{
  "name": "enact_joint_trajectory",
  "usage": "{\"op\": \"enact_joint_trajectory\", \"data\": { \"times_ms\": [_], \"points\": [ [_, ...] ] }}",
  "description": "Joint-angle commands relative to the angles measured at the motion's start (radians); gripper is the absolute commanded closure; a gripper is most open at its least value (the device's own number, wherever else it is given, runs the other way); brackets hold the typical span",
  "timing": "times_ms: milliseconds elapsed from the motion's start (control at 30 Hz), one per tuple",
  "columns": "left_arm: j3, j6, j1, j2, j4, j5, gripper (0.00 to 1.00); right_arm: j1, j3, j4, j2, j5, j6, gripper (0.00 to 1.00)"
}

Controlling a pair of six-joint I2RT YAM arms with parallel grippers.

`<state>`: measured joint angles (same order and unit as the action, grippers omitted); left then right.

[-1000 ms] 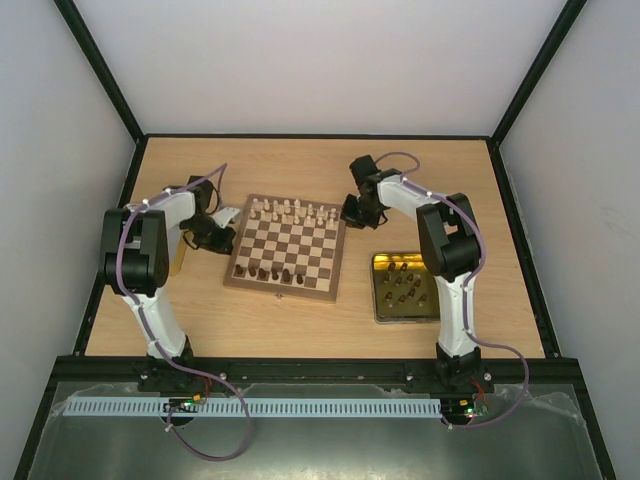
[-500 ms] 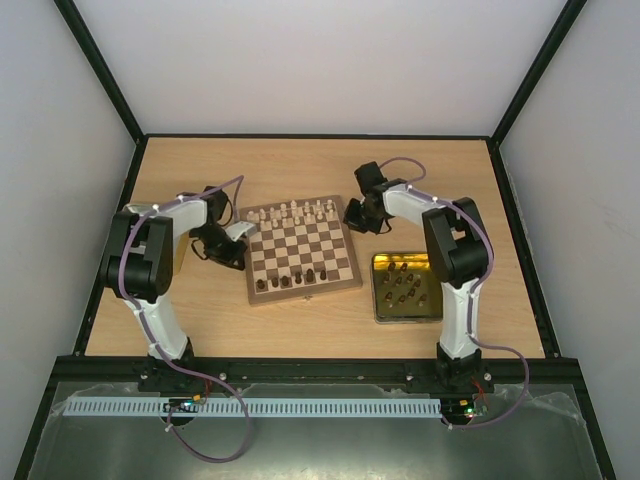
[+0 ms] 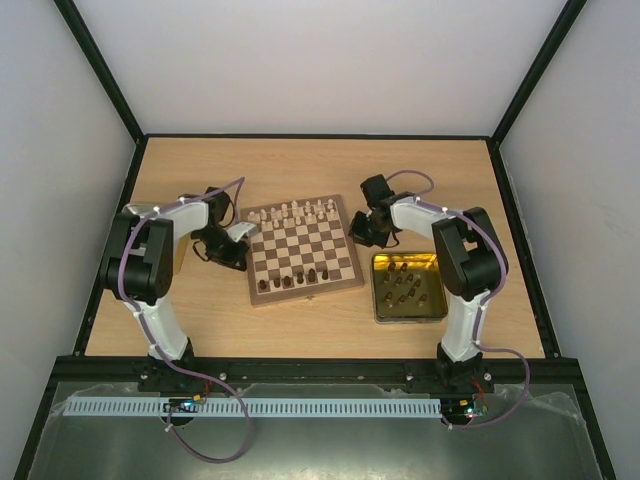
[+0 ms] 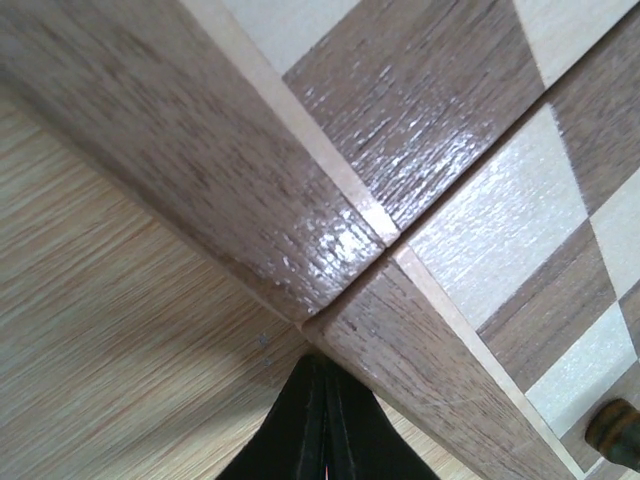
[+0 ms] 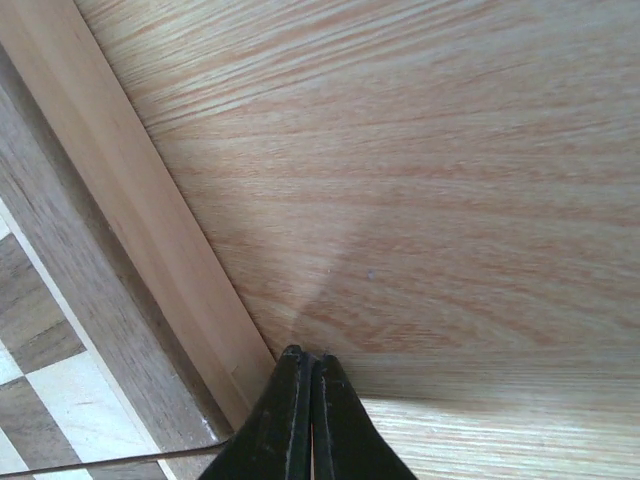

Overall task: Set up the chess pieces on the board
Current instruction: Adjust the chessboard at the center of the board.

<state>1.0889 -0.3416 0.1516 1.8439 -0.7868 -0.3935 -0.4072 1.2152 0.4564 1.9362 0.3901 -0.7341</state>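
Observation:
The board [image 3: 305, 250] lies mid-table, turned a little anticlockwise. Pale cream pieces [image 3: 295, 211] stand along its far edge and a few dark pieces [image 3: 295, 279] along its near rows. My left gripper [image 3: 240, 245] is shut and empty, its tip against the board's left edge; in the left wrist view the tip [image 4: 322, 362] touches the board's brown border [image 4: 300, 240]. My right gripper [image 3: 357, 237] is shut and empty, low on the table just off the board's right edge [image 5: 150, 250], as the right wrist view [image 5: 308, 355] shows.
A shiny gold metal tray [image 3: 434, 308] with several dark pieces [image 3: 404, 284] lies to the right of the board, close under the right arm. Black frame rails edge the table.
The board has slid right and turned anticlockwise, pushed by the left gripper. The right gripper has drawn back toward the near right, along the board's right edge.

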Motion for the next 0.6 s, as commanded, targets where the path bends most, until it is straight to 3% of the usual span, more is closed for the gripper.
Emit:
{"op": "enact_joint_trajectory", "data": {
  "times_ms": [0, 333, 567],
  "points": [
    [-0.034, 0.028, 0.0, 0.009, 0.089, 0.095, 0.98, -0.01, -0.034, 0.108, 0.041, -0.055, 0.005, 0.98],
    [0.038, 0.046, -0.089, 0.02, 0.081, 0.118, 0.98, 0.057, 0.261, 0.174, 0.204, -0.067, 0.007, 0.98],
    [0.066, 0.055, -0.09, 0.05, 0.065, 0.097, 0.98, 0.119, 0.515, 0.22, 0.386, -0.066, 0.019, 0.98]
  ]
}}
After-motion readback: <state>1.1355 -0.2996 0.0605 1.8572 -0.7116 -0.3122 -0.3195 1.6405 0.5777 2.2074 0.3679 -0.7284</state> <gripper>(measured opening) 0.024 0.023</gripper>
